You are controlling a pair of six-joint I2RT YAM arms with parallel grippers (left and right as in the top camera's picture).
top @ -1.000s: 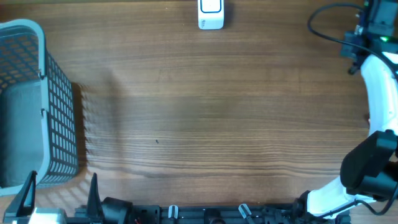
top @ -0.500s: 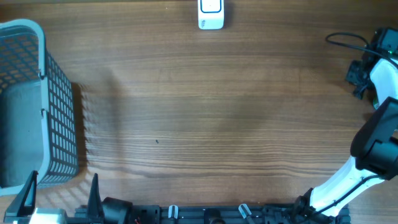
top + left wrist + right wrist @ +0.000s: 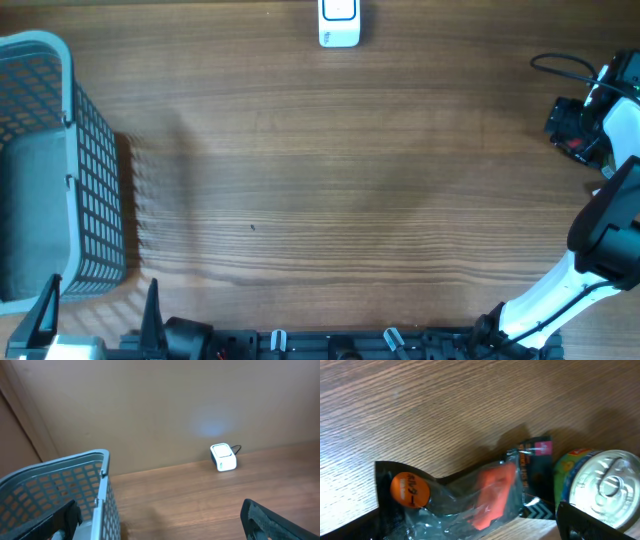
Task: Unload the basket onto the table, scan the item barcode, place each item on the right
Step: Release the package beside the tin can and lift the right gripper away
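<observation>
Overhead first: the white scanner (image 3: pixel 339 24) sits at the far edge of the worktop (image 3: pixel 350 180), and a grey mesh basket (image 3: pixel 95 190) stands at the left end. The right arm (image 3: pixel 608 215) bends in over the right edge.

Left wrist: the left claw (image 3: pixel 159 510) gapes wide and grips nothing. The basket is close on its left, the scanner well ahead by the wall.

Right wrist: the right claw (image 3: pixel 467 510) is spread wide, its fingers (image 3: pixel 592 525) down in the lower corners. Between them a black pouch (image 3: pixel 470 495) with an orange sticker lies flat on the wood, ungripped. A tin can (image 3: pixel 600 485) stands just beside the pouch's end.
</observation>
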